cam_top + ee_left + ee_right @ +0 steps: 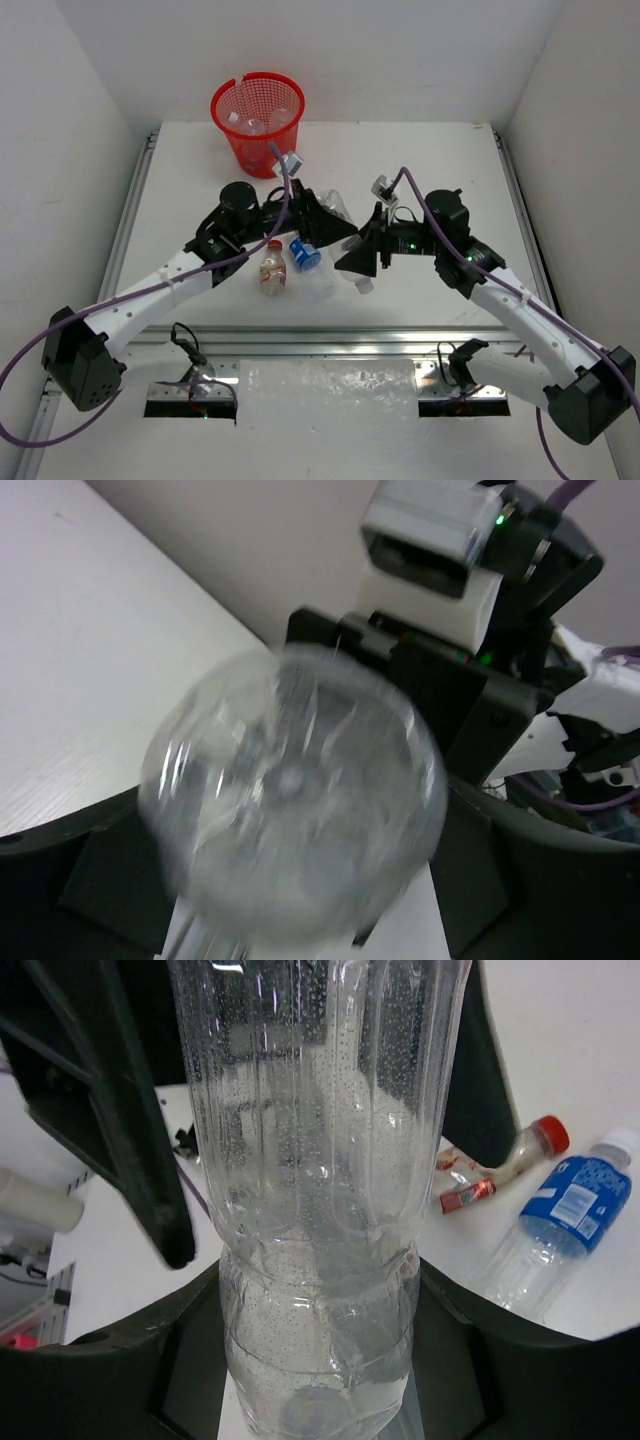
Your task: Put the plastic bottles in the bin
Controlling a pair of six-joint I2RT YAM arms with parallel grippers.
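A clear bottle (320,1160), unlabelled and beaded with droplets inside, hangs near the middle of the table between the two arms. The right gripper (320,1360) is clamped on one end of it, and its wall looks pinched in at the waist. The left gripper (300,900) straddles the other end with its jaws apart. That view is blurred, so I cannot tell whether its pads press the plastic yet.

The main risk seems to be the exchange. If the right claw lets go before the left has a firm hold, the bottle probably drops. Just below and to the left lie the red-capped bottle (272,267) and the blue-labelled bottle (303,252), which it could knock and set rolling. The thin wall may also buckle and squirt out if both claws squeeze at once. The two claws stand nose to nose, so a small misjudgement could bring them into contact.

The bin (255,155) stands at the far edge, left of centre and well apart, with a few bottles (262,120) already inside. On the carry there, a long bottle held by one end could catch the rim and tip out.
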